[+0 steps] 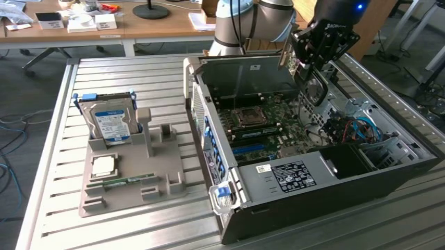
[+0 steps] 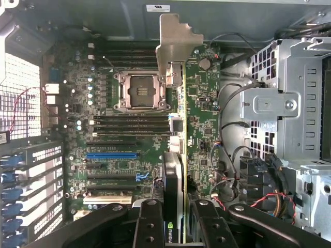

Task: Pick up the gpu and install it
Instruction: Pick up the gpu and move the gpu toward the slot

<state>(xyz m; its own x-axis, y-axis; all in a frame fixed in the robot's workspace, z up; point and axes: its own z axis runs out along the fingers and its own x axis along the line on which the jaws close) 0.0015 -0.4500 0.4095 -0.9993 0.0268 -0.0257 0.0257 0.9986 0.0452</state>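
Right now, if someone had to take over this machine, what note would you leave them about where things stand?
The tool is shut on the gpu, gripping one end, with the metal bracket at the far end.
Position: the gpu hangs edge-on over the motherboard in the open computer case.
Done: gpu picked up and brought over the case.
Left: gpu not yet seated in a slot.

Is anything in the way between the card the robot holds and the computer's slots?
Nothing visible is. The gpu hangs over the open case, the blue slot lies bare, and the cables sit off beside the drive cage.
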